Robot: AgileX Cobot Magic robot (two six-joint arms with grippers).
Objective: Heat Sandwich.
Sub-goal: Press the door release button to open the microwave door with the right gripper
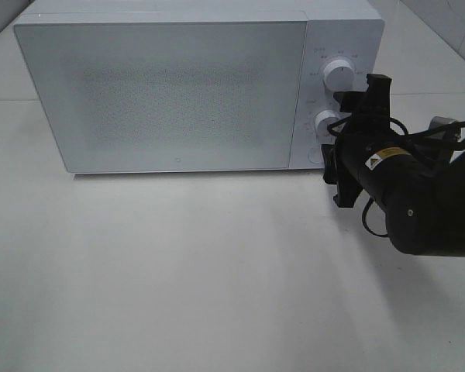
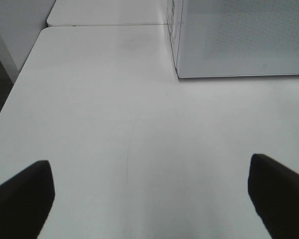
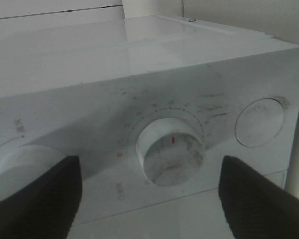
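1. Table (image 1: 178, 310). The white surface fills the lower half of the exterior view. No sandwich or plate is on it.

2. Microwave (image 1: 170, 93). It occupies the upper part of the exterior view. Its door (image 1: 163, 101) is shut flush, and the dotted window shows nothing of the inside. The sandwich appears in no view. It is probably behind the door, but this cannot be confirmed.

3. Right gripper (image 3: 149, 196). It faces the control panel at the right of the exterior view. The jaws are released and stand apart on either side of the lower knob (image 3: 172, 152), gripping nothing.

4. Left gripper (image 2: 149, 199). The jaws are spread wide and empty above bare table, well apart from the microwave corner at the upper right of the left wrist view.

5. Step in hand. This is judged to be the timer setting, with loading complete.

6. Next move. If the knob is not yet set, centre the jaws on it, close, and rotate about the knob's own axis. If it is set, back straight off the panel.

7. Clearances. The upper knob (image 1: 339, 75) sits just above the lower knob, and the round button (image 3: 259, 122) sits just below it. Vertical drift could touch either. Below and to the right of the panel, the approach path is open.
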